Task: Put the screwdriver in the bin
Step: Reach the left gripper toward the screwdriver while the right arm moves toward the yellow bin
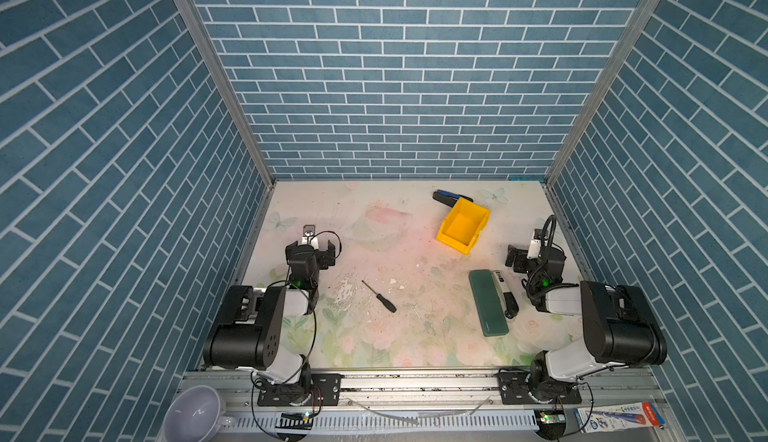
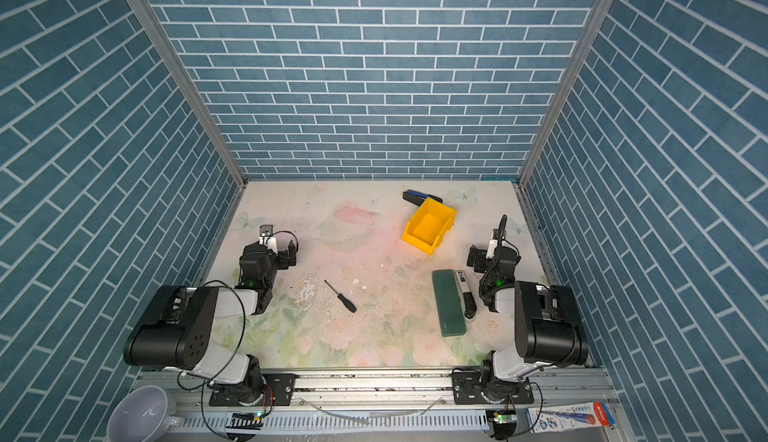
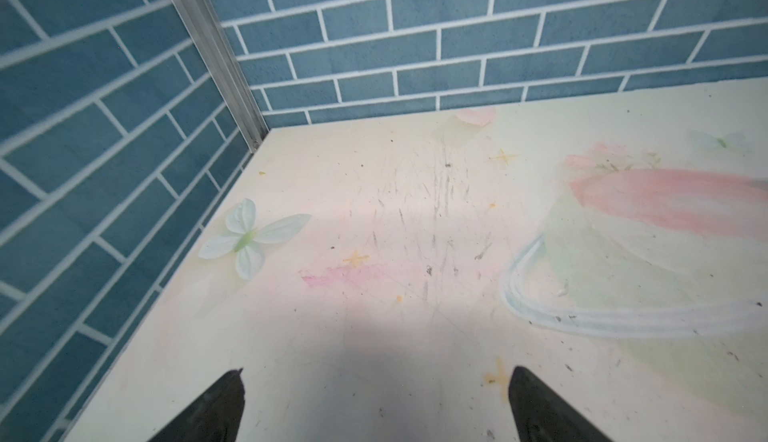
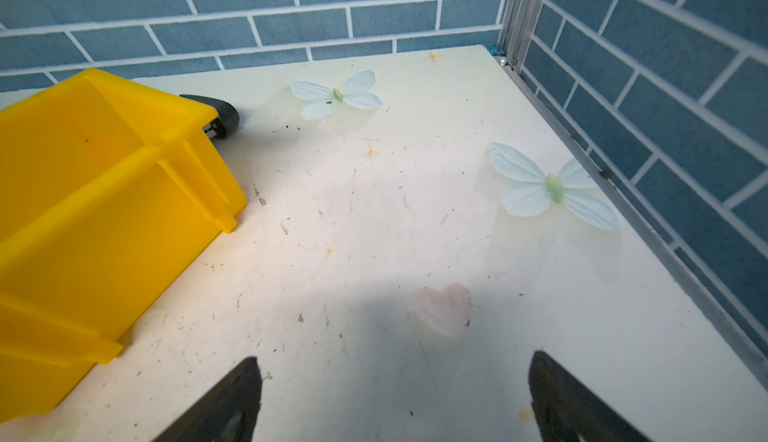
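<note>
Nearest the rail, the screwdriver [image 1: 379, 297] lay flat on the floral mat [image 1: 374, 336], in the open between the two arms, its black handle toward us and its shaft angled away to the left; nothing touched it. Level with it on the right sat a dark green case [image 1: 488, 302], with a white-and-black device [image 1: 505, 294] close along its right edge. Further in, the left gripper [image 3: 376, 377] and right gripper [image 4: 395, 359] hovered over bare mat, jaws wide and empty. Beyond them stood the bin [image 1: 462, 226], yellow, empty and well apart from the screwdriver, with a black-and-blue tool [image 1: 446, 198] right behind its back wall. We judged the task not begun, with the pick as the step in hand. The next move called for the left arm, the closer one, to swing inward, set its jaws across the slim handle and come down low.
</note>
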### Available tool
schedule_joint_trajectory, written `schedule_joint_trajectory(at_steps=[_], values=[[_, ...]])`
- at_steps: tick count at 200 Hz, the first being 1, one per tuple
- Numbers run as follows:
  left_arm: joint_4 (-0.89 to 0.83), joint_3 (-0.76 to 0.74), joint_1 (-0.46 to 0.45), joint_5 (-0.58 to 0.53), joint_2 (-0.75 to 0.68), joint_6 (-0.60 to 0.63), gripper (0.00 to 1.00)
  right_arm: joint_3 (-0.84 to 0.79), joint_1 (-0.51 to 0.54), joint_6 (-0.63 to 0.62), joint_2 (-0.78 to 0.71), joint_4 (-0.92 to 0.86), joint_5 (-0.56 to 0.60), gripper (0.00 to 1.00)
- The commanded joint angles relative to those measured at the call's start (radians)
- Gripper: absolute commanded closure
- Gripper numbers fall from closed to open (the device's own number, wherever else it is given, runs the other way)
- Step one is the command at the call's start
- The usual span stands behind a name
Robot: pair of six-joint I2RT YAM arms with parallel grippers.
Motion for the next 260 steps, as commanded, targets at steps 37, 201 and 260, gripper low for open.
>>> schedule_joint_trajectory(at_steps=[37,201,260], values=[[-0.510,0.142,-0.081,-0.147,-0.283,-0.111,0.00,0.037,0.022,-0.007,-0.249,-0.226,-0.027,0.01],[-1.369,0.464,-0.624,-0.161,-0.140,-1.110,0.02,0.281,0.665,-0.143,-0.360,-0.761,-0.165,0.01],[-1.486,0.577,-0.678,-0.102,0.091,-1.331,0.23,0.278,0.808,-0.128,-0.300,-0.709,-0.109,0.01]])
